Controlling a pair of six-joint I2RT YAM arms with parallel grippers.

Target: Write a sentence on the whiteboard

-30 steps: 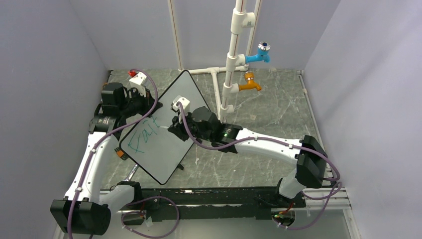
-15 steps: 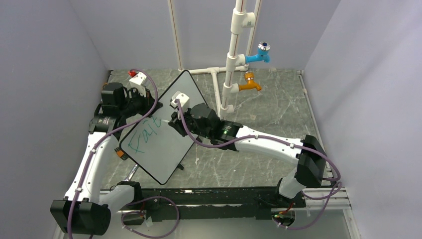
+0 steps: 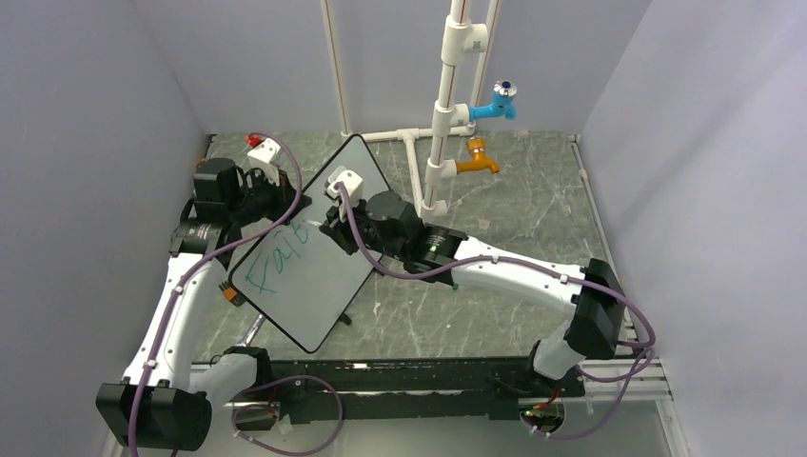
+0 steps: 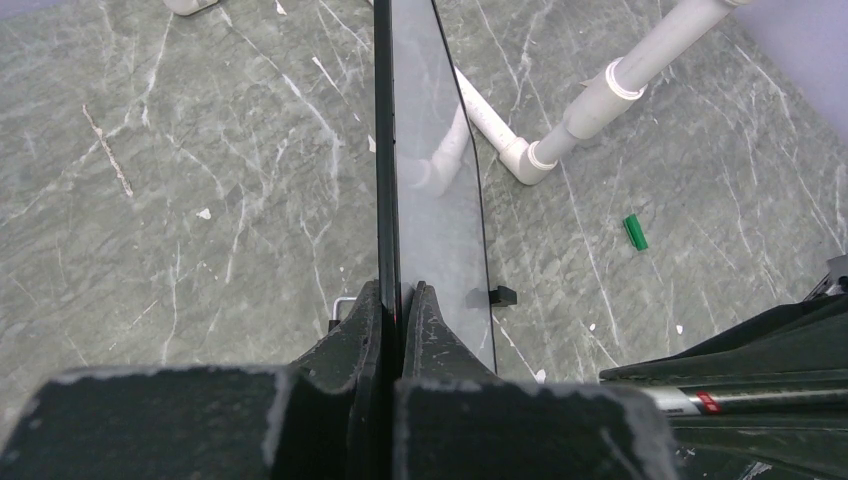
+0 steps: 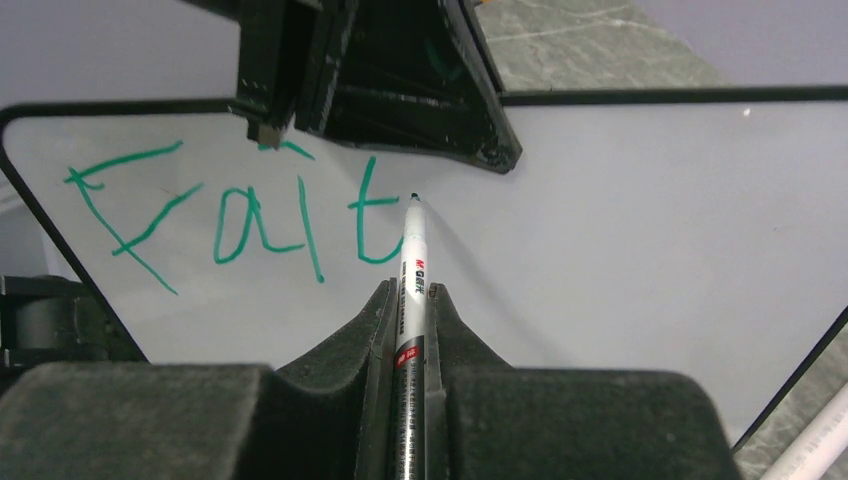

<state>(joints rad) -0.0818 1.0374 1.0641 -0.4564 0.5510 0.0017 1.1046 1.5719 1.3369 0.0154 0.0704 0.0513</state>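
The whiteboard is held tilted above the table; its upper left edge is clamped in my left gripper. In the left wrist view the board runs edge-on away from the shut jaws. Green handwriting reading "Fait" sits on the board's upper left; it also shows in the top view. My right gripper is shut on a white marker. The marker's tip is at the board just right of the "t".
A white pipe frame with a blue tap and an orange tap stands at the back. A small green cap lies on the marble table. Grey walls close in left, right and back.
My right gripper has moved up along the board with the marker. The "t" has gained strokes. The left arm and the board have stayed still.
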